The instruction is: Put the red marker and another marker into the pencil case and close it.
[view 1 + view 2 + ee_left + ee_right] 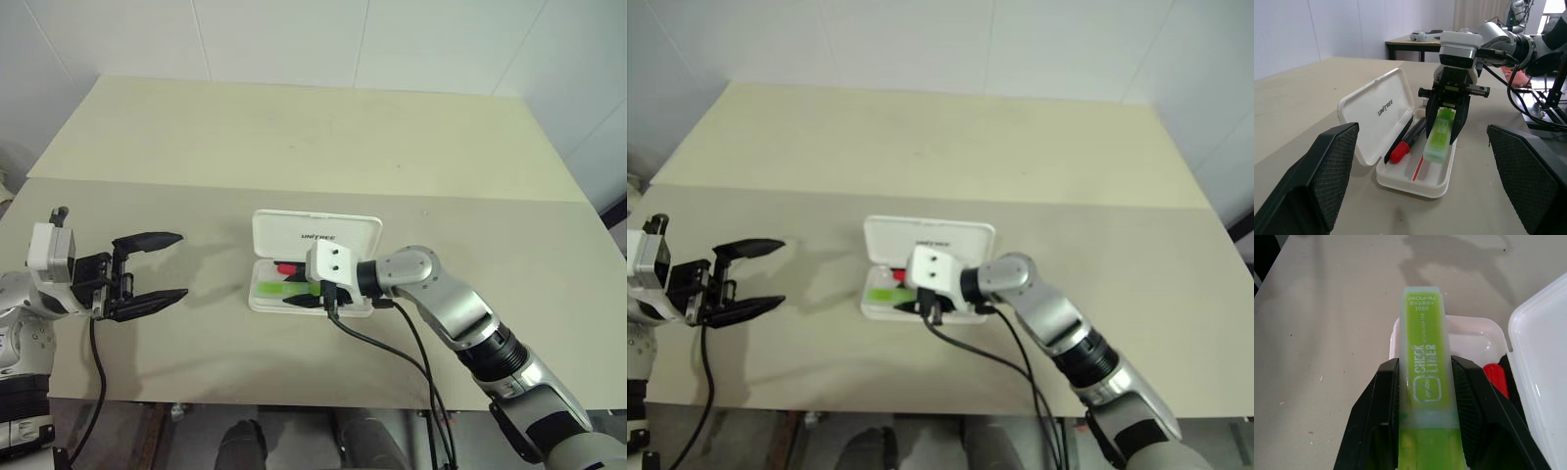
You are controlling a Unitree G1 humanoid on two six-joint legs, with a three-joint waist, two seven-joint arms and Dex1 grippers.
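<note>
While hanging over the open tray: right gripper (pixel 1445 128) clamped on the green highlighter (pixel 1439 136), one black finger pressed to each long side.

Highlighter, place: tilted nose-down into the pencil case (pixel 1440 177), lower end at or just above the tray floor; cannot tell whether touching.

Highlighter, long axis: running along the tray's length, parallel to the red marker (pixel 1405 144) and to the hinge line.

Red marker, place: already in the tray, on the lid side, just beside the highlighter, red end toward the left gripper.

Lid: propped up and open, standing on the far side of the tray from the robot.

Left gripper (pixel 147 275): spread wide, holding nothing, hovering over the table (pixel 294 137) well to the left of the case, pointing at it.

Key relation: free lane of the tray directly beneath the held highlighter, between the red marker and the tray's near wall.

Coming move, as judged: lower flat, let go, then swing the lid down.

Nearer arm: right, by far.

Risk: highlighter landing across the red marker and blocking the lid.
</note>
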